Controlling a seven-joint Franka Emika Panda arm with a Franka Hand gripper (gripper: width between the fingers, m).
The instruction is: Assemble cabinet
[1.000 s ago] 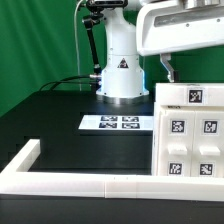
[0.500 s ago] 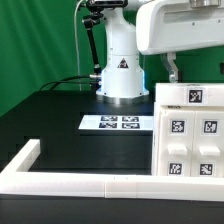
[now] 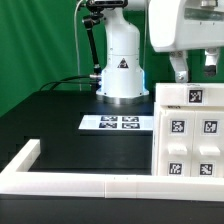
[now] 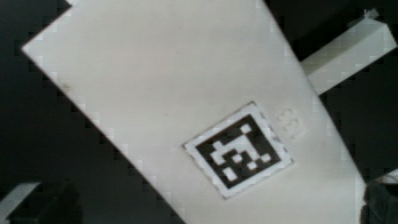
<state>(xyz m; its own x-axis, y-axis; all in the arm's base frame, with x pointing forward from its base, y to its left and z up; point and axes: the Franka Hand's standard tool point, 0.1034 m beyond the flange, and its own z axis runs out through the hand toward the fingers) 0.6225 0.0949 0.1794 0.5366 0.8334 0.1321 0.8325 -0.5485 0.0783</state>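
The cabinet [image 3: 190,135] is a white blocky box standing at the exterior view's right, with several black-and-white tags on its front and top. My gripper [image 3: 195,68] hangs just above its top edge with its jaws apart and nothing between them. In the wrist view a white panel of the cabinet [image 4: 151,80] with one tag [image 4: 240,152] fills the picture. The gripper [image 4: 199,200] is over it, and the dark fingertips [image 4: 18,198] show only at the picture's corners.
The marker board [image 3: 118,123] lies flat on the black table in front of the robot base [image 3: 120,75]. A long low white border rail [image 3: 90,185] runs along the table's front and turns back at the exterior view's left. A green curtain stands behind.
The gripper has turned above the cabinet's top. Both fingers now show there. The cabinet has not moved.
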